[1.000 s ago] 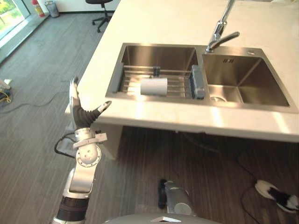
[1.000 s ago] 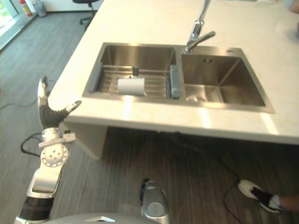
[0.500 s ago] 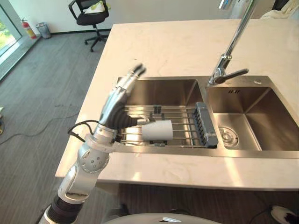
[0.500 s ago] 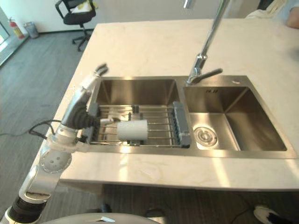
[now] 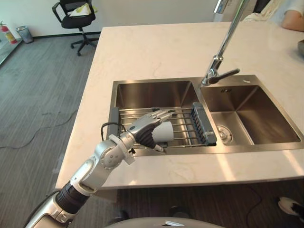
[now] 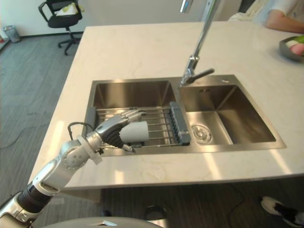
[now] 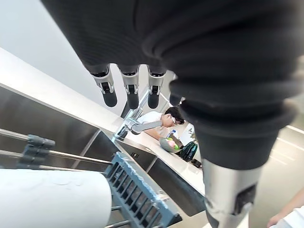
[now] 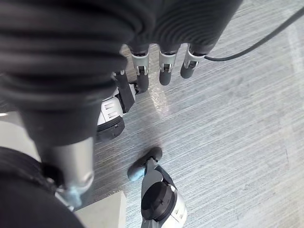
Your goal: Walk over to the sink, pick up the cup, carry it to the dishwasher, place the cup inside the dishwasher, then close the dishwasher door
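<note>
A white cup [image 5: 166,131] lies on its side on a wire rack [image 5: 184,124] across the left basin of the steel sink [image 5: 156,81]. My left hand [image 5: 142,132] reaches into that basin from the left. Its straight fingers lie over the top of the cup and its thumb points out under the cup's near side. In the left wrist view the cup [image 7: 52,202] shows well below the straight fingers [image 7: 109,92], so the hand is open. My right hand [image 8: 61,57] hangs over the grey floor with relaxed fingers [image 8: 161,66].
A tall faucet [image 5: 219,61] stands behind the divider between the two basins. The right basin [image 5: 247,118] has a drain. The rack's grey-blue end piece [image 5: 204,126] lies beside the cup. A bowl of fruit [image 6: 292,47] and a person's arm [image 5: 292,19] are at the far right; an office chair [image 5: 73,14] stands far left.
The camera has moved closer and shifted. My left hand has swung from the basin's left edge rightward and down onto the cup. The cup has stayed on the rack.
</note>
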